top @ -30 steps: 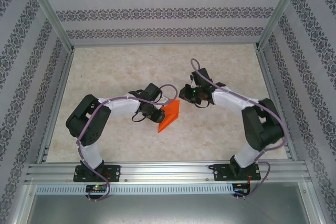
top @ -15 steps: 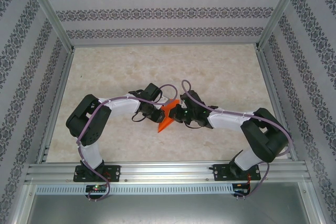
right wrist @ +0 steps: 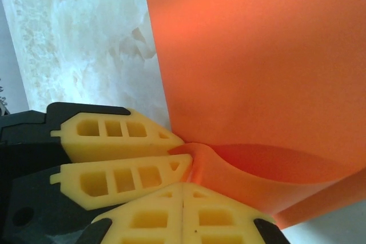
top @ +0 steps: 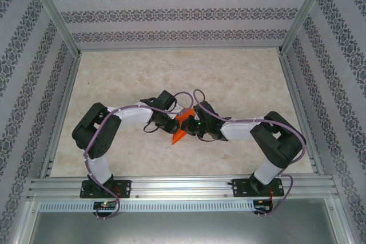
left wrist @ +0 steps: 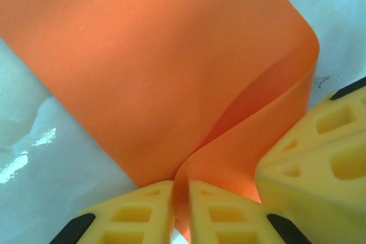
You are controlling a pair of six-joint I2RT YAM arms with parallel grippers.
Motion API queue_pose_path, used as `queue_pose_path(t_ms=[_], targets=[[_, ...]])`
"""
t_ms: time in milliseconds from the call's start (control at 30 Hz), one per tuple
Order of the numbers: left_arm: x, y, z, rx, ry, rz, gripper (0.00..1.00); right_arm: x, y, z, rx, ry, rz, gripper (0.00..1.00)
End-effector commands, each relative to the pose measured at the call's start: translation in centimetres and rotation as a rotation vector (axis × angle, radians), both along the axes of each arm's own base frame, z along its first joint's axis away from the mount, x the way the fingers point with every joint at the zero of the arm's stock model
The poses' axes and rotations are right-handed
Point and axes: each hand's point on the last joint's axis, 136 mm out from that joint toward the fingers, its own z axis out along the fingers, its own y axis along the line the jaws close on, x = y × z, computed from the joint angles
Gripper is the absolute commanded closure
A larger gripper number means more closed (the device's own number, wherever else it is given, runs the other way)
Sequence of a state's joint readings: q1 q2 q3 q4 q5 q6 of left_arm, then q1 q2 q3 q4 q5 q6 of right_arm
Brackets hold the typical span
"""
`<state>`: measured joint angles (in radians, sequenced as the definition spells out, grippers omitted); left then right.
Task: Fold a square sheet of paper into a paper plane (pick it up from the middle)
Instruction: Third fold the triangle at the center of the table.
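Right now, seen from above, my two arms reach in from either side and meet near the middle of the pale marbled counter point(top: 240, 78), closer to its front edge than its back. Between the two grippers is the orange paper point(top: 179, 135), much of it hidden by them, with one pointed corner poking out toward my bases. My left gripper point(left wrist: 180, 212) is clamped on the paper: in its wrist camera, the two yellow fingers point(left wrist: 137, 218) close on a pinch where the sheet runs down between them. Above that pinch the paper is doubled over in a soft rounded bend, its two layers bowing apart rather than pressed flat. My right gripper point(right wrist: 183, 215) has its fingers pressed together, tip to tip. Those tips sit right against the bent paper, just beside the left gripper's fingertips and at an angle to them. I cannot tell whether any paper is caught between them, nor whether the paper touches the counter.
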<state>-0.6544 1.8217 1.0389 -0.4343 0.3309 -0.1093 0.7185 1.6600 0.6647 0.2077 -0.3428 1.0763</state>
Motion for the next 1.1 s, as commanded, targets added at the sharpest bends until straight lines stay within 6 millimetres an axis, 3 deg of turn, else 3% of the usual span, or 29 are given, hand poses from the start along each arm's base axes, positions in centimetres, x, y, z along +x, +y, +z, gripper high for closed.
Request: queue_pose_path(t_ms=[0,400,700,833,1067], targets=[[-0.5,1.0,-2.0,0.051,0.041,0.000,0.83,0.2,0.4,-0.5,0.007,-0.013,-0.005,0.94],[-0.5,1.1,-2.1,0.058,0.042,0.001,0.83,-0.4,-0.6,-3.1,-0.028,0.022,-0.020,0.93],[-0.5,1.0,-2.3,0.057,0.051,-0.003,0.83,-0.2,-0.7,-2.0,-0.048,0.003,-0.009,0.91],[-0.5,1.2,-2.3,0.064,0.047,0.001,0.83,0.1,-0.1,-0.3,-0.005,-0.025,0.001,0.90],[-0.6,1.1,-2.4,0.063,0.055,-0.005,0.82,0.8,-1.7,0.3,-0.046,-0.048,-0.025,0.93]])
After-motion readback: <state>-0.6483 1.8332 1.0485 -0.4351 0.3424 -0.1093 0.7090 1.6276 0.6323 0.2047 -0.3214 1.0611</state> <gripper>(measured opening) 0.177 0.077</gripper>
